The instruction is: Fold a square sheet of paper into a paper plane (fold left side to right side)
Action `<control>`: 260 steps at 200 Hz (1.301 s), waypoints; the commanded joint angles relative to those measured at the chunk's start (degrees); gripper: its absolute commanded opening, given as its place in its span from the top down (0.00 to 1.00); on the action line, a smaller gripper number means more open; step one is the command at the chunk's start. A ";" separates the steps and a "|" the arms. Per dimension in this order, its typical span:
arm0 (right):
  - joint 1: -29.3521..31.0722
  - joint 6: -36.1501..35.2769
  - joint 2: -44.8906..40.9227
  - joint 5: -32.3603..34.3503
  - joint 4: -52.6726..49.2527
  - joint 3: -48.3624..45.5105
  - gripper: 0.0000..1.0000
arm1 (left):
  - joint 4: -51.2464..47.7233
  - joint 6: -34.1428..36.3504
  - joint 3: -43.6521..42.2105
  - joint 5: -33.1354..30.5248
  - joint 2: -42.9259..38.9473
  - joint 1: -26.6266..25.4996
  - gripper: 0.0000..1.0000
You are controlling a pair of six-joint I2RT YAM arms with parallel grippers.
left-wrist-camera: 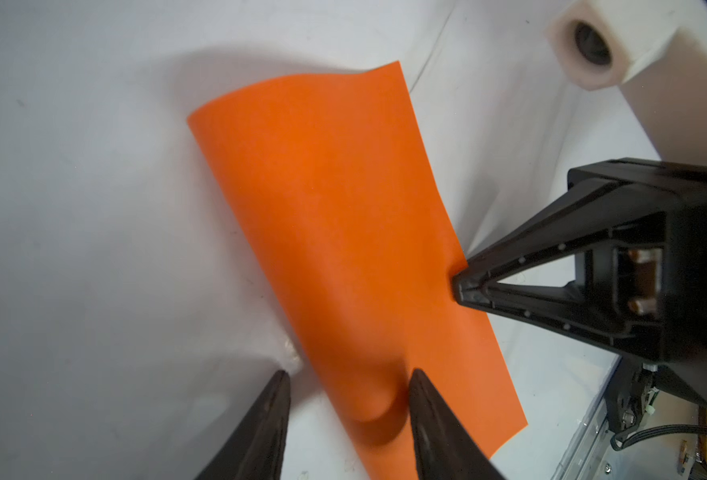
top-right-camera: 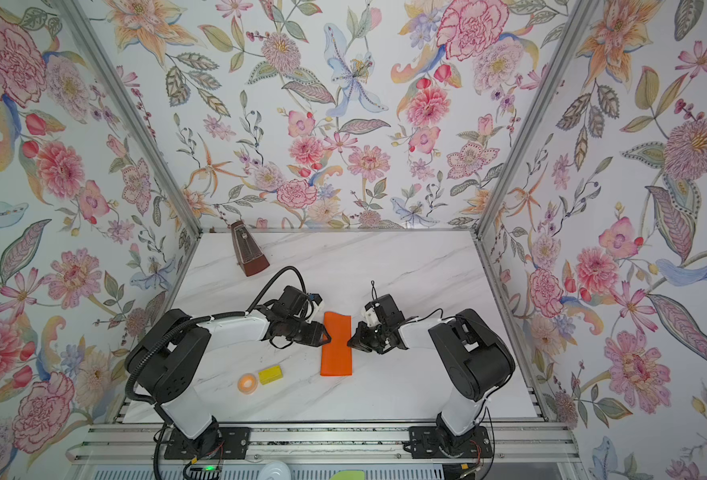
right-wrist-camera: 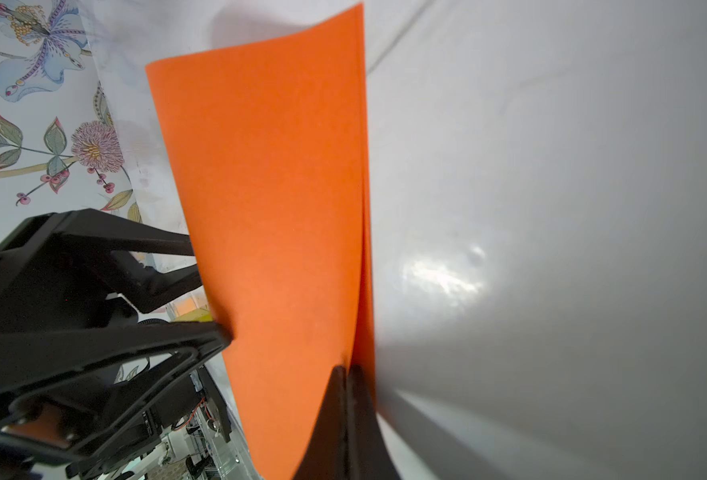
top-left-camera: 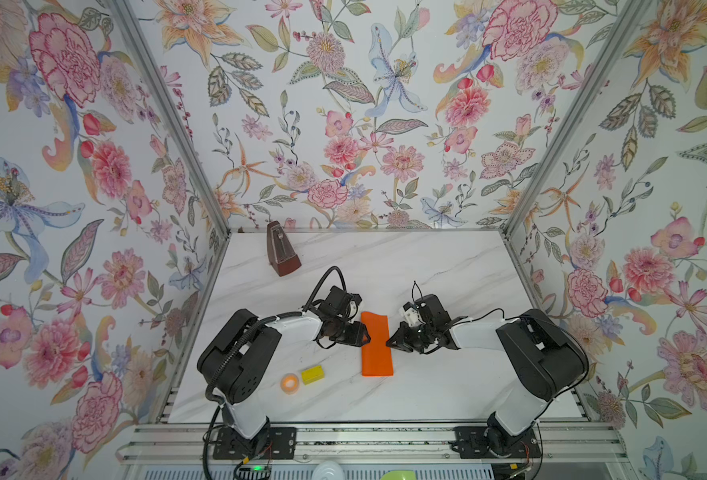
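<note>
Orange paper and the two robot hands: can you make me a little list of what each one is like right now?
square sheet of paper: folded in half into a narrow strip on the table; fold rounded, not pressed flat
left gripper: open, one finger over the fold side, one over bare table
right gripper: shut, tips at the paper's open edge
beside: tape ring, yellow block
at the back: metronome

On the table [top-left-camera: 447, 266], the square sheet of paper [top-left-camera: 376, 345] lies at centre. The left gripper [top-left-camera: 366, 336] meets its edge at nine o'clock, the right gripper [top-left-camera: 390, 341] at three (tips facing each other). A metronome [top-left-camera: 282, 251] stands at eleven o'clock, well apart; a tape ring [top-left-camera: 289, 383] and block [top-left-camera: 312, 374] lie side by side at eight.
</note>
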 commanded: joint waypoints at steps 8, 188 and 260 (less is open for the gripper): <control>0.29 0.10 -0.17 0.88 -0.33 -0.70 1.00 | -2.75 0.62 -0.38 -1.66 2.12 -0.49 0.52; 0.33 0.52 3.01 1.90 3.28 -4.57 1.00 | -12.77 1.47 5.66 -8.24 -12.75 -1.44 0.57; 0.31 1.32 3.04 1.52 5.05 -5.18 1.00 | -6.89 -0.35 5.68 -3.79 -5.32 -6.21 0.67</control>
